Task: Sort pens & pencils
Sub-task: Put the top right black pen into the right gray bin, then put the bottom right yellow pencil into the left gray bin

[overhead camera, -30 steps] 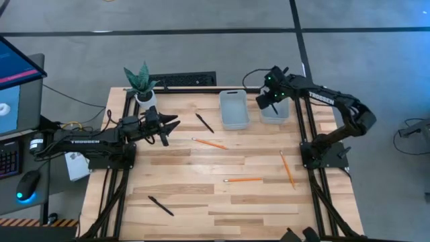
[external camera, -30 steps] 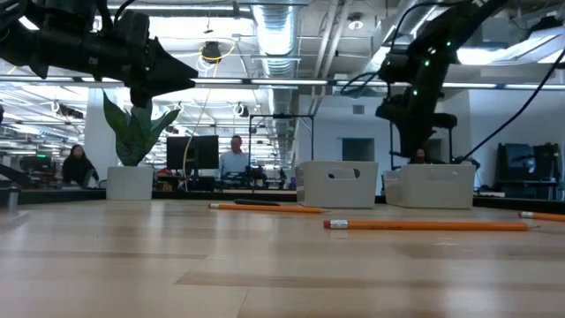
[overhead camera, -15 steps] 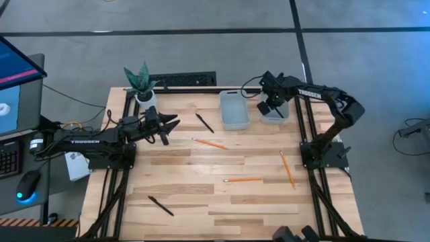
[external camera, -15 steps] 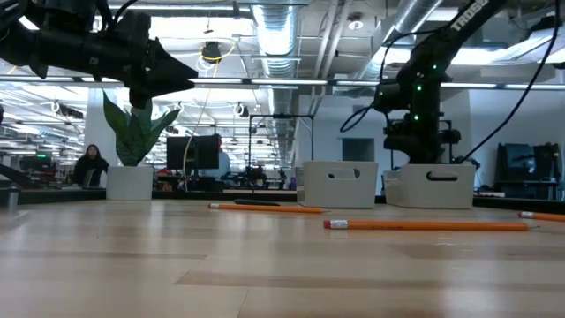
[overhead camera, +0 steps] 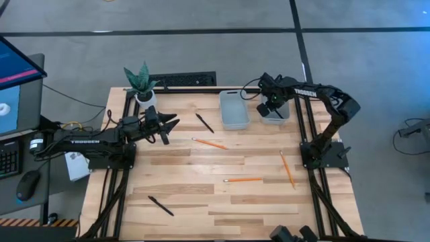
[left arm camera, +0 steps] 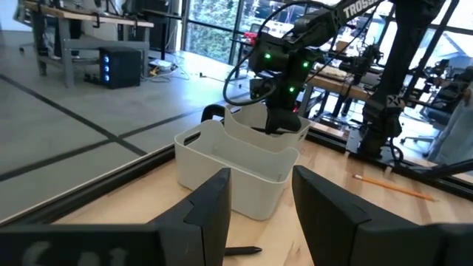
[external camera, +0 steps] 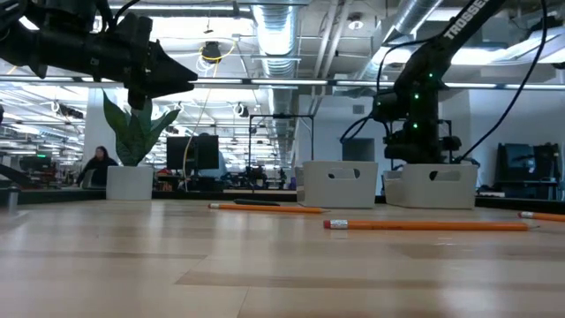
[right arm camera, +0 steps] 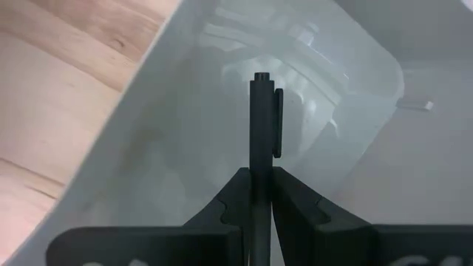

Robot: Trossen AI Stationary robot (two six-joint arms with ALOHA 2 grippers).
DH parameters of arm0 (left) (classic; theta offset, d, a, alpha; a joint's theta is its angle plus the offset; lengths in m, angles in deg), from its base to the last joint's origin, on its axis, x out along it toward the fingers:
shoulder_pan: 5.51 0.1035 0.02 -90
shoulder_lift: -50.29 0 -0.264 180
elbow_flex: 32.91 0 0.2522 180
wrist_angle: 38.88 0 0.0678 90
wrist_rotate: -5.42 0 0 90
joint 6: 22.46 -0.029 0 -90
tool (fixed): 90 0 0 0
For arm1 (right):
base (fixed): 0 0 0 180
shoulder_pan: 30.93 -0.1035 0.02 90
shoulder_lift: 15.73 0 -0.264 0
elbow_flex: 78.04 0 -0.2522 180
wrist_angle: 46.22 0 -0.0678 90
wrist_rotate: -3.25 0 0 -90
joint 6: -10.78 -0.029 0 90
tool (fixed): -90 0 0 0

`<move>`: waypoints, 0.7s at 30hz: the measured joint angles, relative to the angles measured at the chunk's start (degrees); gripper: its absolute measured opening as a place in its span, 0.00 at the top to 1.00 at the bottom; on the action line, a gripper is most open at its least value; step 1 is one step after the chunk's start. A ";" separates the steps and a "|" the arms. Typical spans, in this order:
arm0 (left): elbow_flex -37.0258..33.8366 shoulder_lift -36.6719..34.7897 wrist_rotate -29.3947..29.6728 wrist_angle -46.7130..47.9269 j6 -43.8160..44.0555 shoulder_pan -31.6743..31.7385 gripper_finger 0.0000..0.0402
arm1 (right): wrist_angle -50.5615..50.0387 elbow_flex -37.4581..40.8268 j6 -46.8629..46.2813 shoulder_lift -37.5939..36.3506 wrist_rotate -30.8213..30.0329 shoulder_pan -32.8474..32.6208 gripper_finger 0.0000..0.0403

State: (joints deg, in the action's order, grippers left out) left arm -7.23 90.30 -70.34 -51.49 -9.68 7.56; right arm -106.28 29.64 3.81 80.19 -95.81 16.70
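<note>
Black pen point(right arm camera: 261, 133) over a white bin point(right arm camera: 185, 111); orange pencils point(overhead camera: 244, 179) on pale striped wood table point(overhead camera: 201, 195), tips perhaps pink

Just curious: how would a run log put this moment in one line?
right gripper: holds slim black pen over white plastic bin | left gripper: open, waiting

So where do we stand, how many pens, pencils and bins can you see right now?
Black pens: 3 — two on the table, one in the right gripper over the right bin.
Orange pencils: 3 — all on the table.
White bins: 2.
Total: 8.
</note>
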 joint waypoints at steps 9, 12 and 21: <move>0.00 -0.01 0.15 0.00 -0.40 0.01 0.66 | 0.03 0.00 -0.01 0.00 0.00 0.09 0.79; 0.00 0.00 0.15 0.00 -0.49 0.00 0.66 | 0.02 0.00 -0.03 0.00 0.00 0.09 0.78; 0.00 -0.01 0.15 -0.02 -0.27 0.02 0.66 | -1.19 0.00 -0.11 -0.02 0.00 0.03 0.74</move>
State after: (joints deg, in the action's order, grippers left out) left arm -7.23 90.29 -70.18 -51.51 -9.95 7.57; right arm -107.47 29.64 3.70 80.16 -95.81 16.72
